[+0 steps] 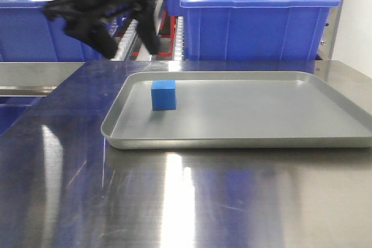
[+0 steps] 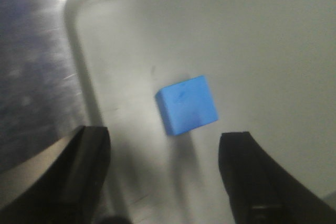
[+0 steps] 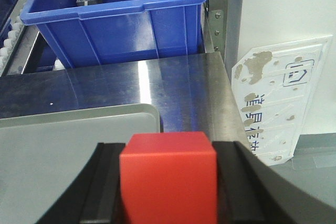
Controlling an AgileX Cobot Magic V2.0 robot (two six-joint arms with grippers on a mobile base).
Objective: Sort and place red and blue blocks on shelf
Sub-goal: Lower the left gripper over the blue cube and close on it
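Note:
The blue block [image 1: 163,95] sits in the left part of the silver tray [image 1: 261,114]. My left gripper [image 1: 131,45] hangs open and blurred above and behind the block, holding nothing. In the left wrist view the blue block [image 2: 187,104] lies on the tray, ahead of the open gripper [image 2: 165,174] and between the lines of its two fingers [image 2: 86,171]. My right gripper [image 3: 168,182] is shut on the red block [image 3: 168,174], held above the tray's right corner [image 3: 79,140]. The shelf's grey upright [image 3: 218,14] stands behind the table.
Large blue bins [image 1: 256,15] stand on the shelf's roller tracks behind the steel tabletop [image 1: 174,201]. One bin [image 3: 115,24] holds a dark metal part. A worn white sign [image 3: 278,103] leans to the right of the table edge.

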